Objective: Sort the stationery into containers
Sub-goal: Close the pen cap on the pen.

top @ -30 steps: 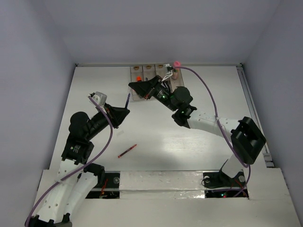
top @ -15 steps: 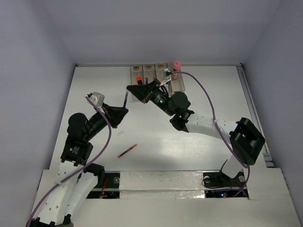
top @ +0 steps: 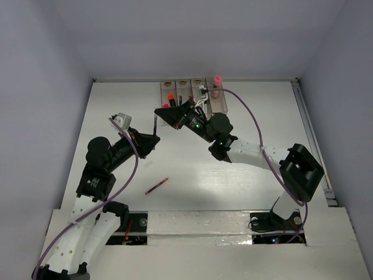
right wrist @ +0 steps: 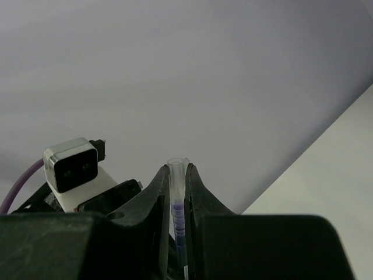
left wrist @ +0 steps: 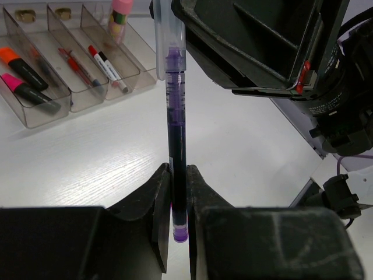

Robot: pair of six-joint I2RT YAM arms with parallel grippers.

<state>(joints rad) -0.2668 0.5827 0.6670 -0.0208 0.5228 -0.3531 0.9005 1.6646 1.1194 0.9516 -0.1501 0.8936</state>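
The bins (top: 222, 106) sit at the far edge of the table (top: 116, 105), against the back wall. A broad stretch of white surface lies to their near side and left, and a red pen (top: 156, 186) rests there, well toward the arm bases. Just off the bins' near-left corner the blue pen (left wrist: 176, 146) hangs above the table, a slim clear barrel with dark violet-blue ink and a clear cap; the left gripper (left wrist: 178, 175) is clenched on its lower end and the right gripper (right wrist: 176, 175) pinches its cap end.
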